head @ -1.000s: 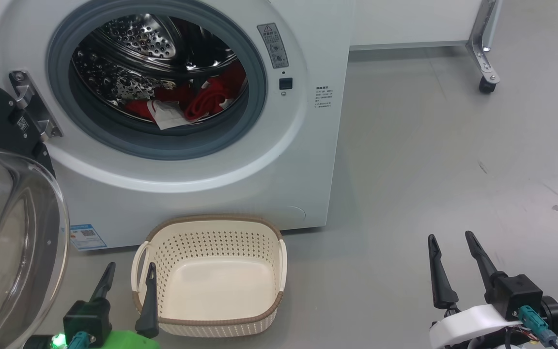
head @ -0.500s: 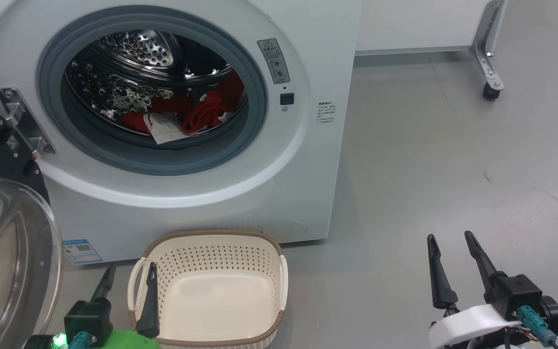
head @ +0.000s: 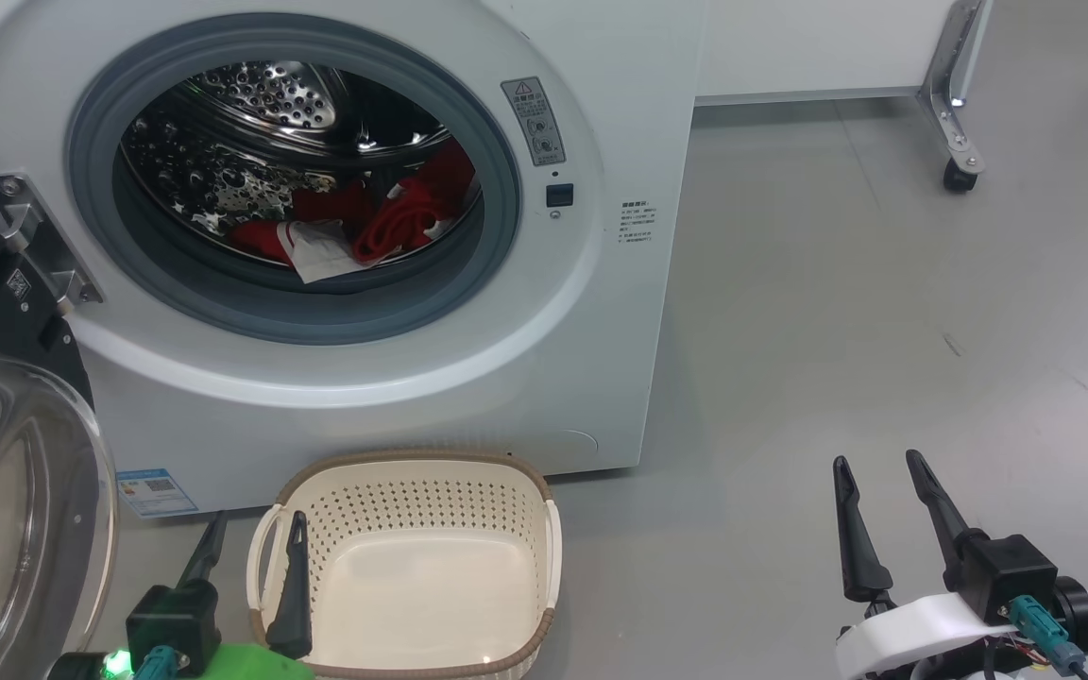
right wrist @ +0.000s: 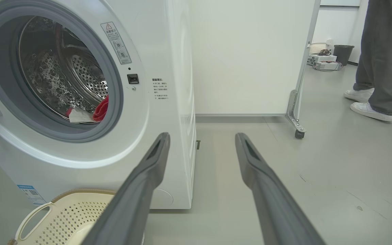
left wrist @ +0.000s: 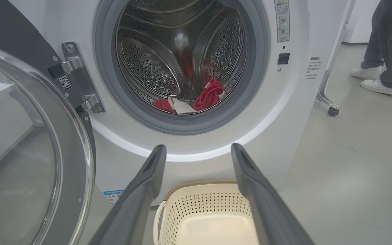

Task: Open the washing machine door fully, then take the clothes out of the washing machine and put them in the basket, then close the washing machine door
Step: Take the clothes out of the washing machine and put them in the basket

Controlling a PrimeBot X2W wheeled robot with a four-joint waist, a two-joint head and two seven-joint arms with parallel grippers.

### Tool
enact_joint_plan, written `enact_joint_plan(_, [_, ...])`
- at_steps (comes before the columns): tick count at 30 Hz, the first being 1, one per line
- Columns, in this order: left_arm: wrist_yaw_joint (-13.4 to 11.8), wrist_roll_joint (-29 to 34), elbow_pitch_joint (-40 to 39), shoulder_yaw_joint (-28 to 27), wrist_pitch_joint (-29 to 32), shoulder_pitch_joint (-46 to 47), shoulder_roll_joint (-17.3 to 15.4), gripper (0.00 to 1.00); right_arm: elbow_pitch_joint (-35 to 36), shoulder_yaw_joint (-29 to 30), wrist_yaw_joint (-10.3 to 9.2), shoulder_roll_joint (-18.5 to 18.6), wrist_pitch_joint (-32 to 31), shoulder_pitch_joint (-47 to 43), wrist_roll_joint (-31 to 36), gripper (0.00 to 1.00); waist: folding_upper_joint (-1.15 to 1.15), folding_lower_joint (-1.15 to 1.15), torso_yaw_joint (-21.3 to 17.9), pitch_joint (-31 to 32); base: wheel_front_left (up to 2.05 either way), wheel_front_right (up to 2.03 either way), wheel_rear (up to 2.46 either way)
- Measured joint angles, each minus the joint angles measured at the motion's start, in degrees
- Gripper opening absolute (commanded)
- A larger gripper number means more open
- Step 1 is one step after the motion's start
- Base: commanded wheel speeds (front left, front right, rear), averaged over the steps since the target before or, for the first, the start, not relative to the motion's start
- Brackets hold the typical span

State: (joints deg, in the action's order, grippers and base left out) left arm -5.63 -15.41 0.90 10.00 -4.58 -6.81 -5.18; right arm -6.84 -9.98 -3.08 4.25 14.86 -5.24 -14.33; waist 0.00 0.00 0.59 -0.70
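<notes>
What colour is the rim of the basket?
Brown: the rim runs round the cream basket. The head view shows it best.

A lab-like test room: the washing machine point(right wrist: 141, 136) stands free on a bare grey floor point(right wrist: 335, 163) beside a wheeled white partition point(right wrist: 250, 58), with cabled equipment point(right wrist: 323, 64) and a dark bin point(right wrist: 344, 53) beyond.

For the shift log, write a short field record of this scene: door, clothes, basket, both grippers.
door: washing machine door stands open, left of the washing machine
clothes: red and white clothes lying low in the drum
basket: basket on the floor before the machine, empty
left gripper: open, holding nothing, beside the basket's left handle
right gripper: open, holding nothing, over the floor
bystander: person's legs at far right
</notes>
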Motion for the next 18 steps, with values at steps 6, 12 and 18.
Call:
enact_joint_plan(6, [-0.1,0.0,0.1,0.1,0.0,0.0,0.0,1.0,0.0,0.0,0.08,0.0,0.0,0.0,0.0,1.0,0.0,0.0,0.1,0.1,0.0,0.0,0.0])
enact_joint_plan(12, [-0.1,0.0,0.2,0.3,0.1,0.0,0.0,1.0,-0.1,0.0,0.09,0.0,0.0,0.0,0.0,1.0,0.0,0.0,0.1,0.2,0.0,0.0,0.0])
enact_joint_plan(18, [-0.1,0.0,0.5,0.4,0.3,0.0,0.0,1.0,-0.2,0.1,0.26,0.0,0.0,0.0,0.0,1.0,0.0,0.0,0.1,0.3,0.0,0.0,0.0])
